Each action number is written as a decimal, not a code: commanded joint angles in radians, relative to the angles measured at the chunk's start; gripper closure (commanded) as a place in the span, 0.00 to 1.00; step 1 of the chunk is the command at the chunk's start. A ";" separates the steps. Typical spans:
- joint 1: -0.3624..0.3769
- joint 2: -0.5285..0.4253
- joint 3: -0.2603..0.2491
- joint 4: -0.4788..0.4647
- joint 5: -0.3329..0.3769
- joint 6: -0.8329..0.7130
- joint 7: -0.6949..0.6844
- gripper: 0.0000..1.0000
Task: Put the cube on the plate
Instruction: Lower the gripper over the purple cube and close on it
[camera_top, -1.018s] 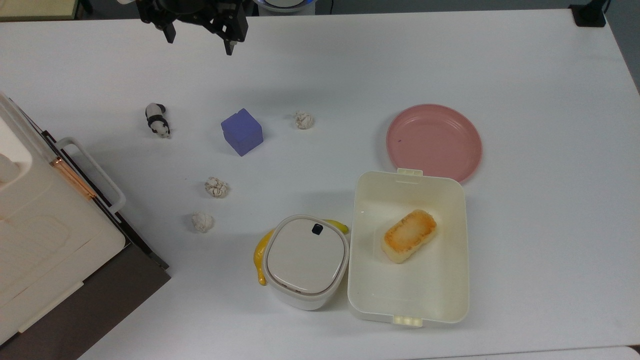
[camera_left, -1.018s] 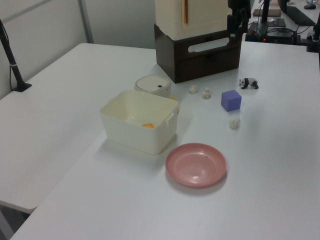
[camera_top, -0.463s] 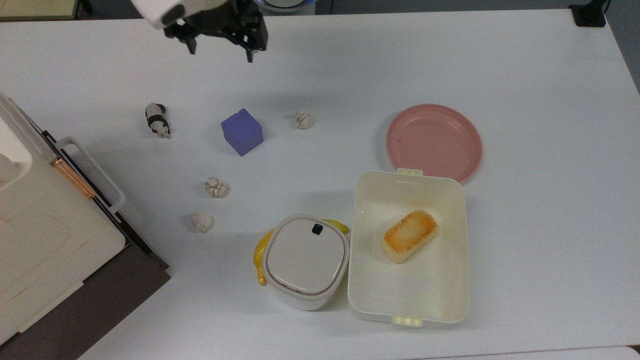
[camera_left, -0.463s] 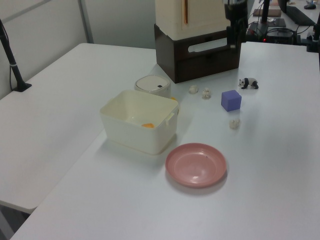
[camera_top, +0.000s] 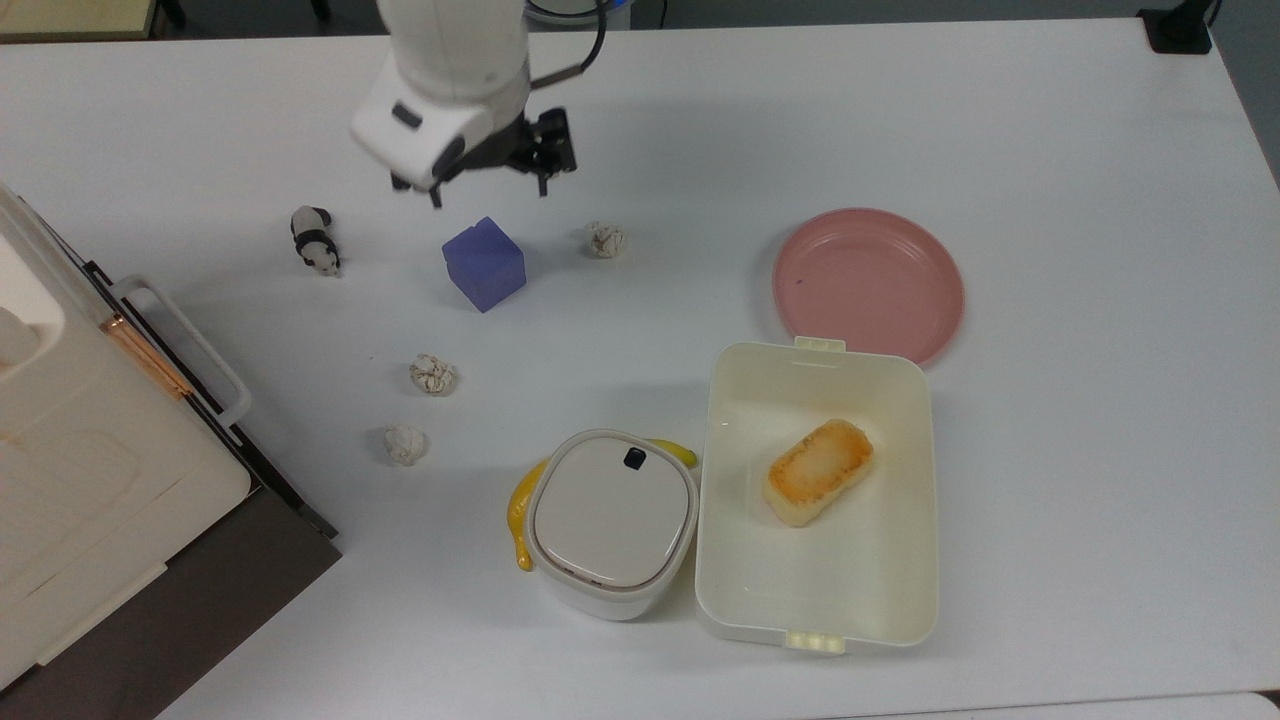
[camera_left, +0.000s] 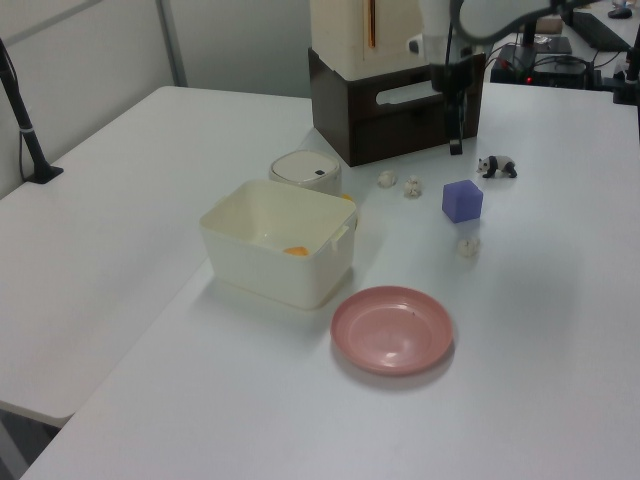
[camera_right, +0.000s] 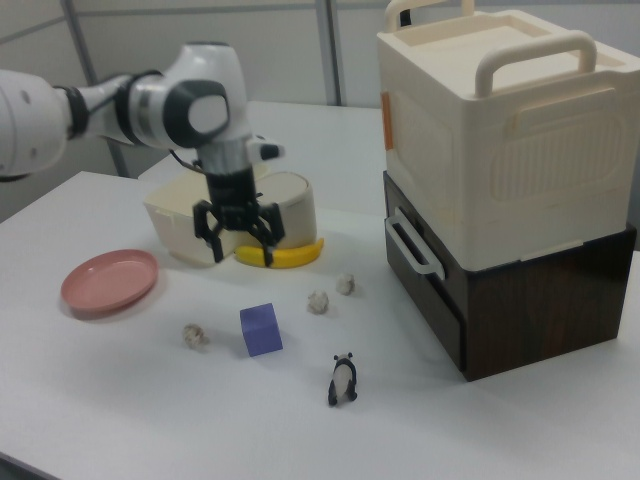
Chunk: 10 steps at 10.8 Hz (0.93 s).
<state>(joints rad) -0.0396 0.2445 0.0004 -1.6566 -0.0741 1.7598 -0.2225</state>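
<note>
While the cube (camera_top: 485, 264) sits on bare table (camera_top: 1050, 150), well apart from the plate (camera_top: 868, 285), released fingers (camera_right: 212, 243) hang above it.

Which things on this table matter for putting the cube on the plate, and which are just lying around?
For the job:
cube
plate
gripper, open

Lying about:
panda figure
three paper balls
cream box holding bread
lidded container
banana
stacked cases
</note>
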 joint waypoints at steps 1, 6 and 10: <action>0.069 0.051 -0.088 -0.037 -0.080 0.101 -0.196 0.00; 0.130 0.065 -0.095 -0.239 -0.193 0.254 -0.253 0.00; 0.148 0.065 -0.103 -0.267 -0.193 0.253 -0.255 0.00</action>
<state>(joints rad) 0.0857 0.3464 -0.0694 -1.8717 -0.2532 1.9819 -0.4500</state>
